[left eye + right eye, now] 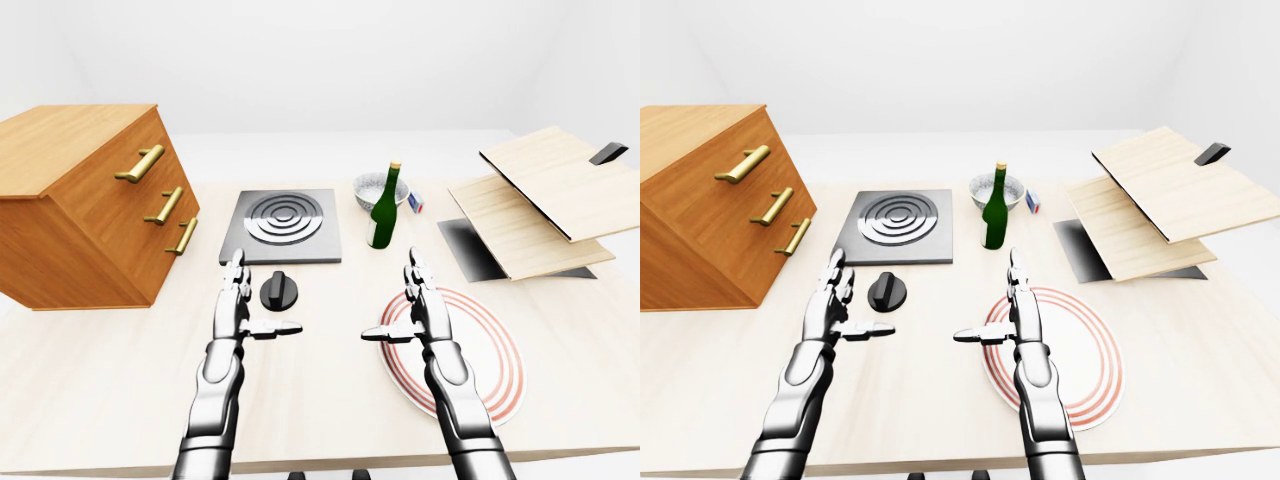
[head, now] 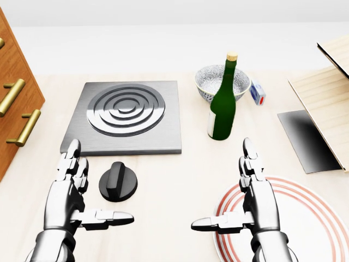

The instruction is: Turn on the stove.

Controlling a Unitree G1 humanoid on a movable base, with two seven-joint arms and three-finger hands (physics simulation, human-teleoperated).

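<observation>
Both hands are hovering w/ fingers apart, empty: left hand [image 2: 68, 199] just beside stove knob [image 2: 118, 182], about midway back on tabletop, below hotplate [image 2: 125, 116], prob. lining up to twist it; right hand [image 2: 256, 202] idling over plate [image 2: 311, 218].

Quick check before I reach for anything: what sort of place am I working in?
Probably a simulated kitchen worktop: a stove with its knob, a green bottle beside a bowl, and a striped plate.

Square grey stove [image 2: 124, 117] with concentric burner rings, flat on table, black knob [image 2: 118, 182] just below it
</observation>
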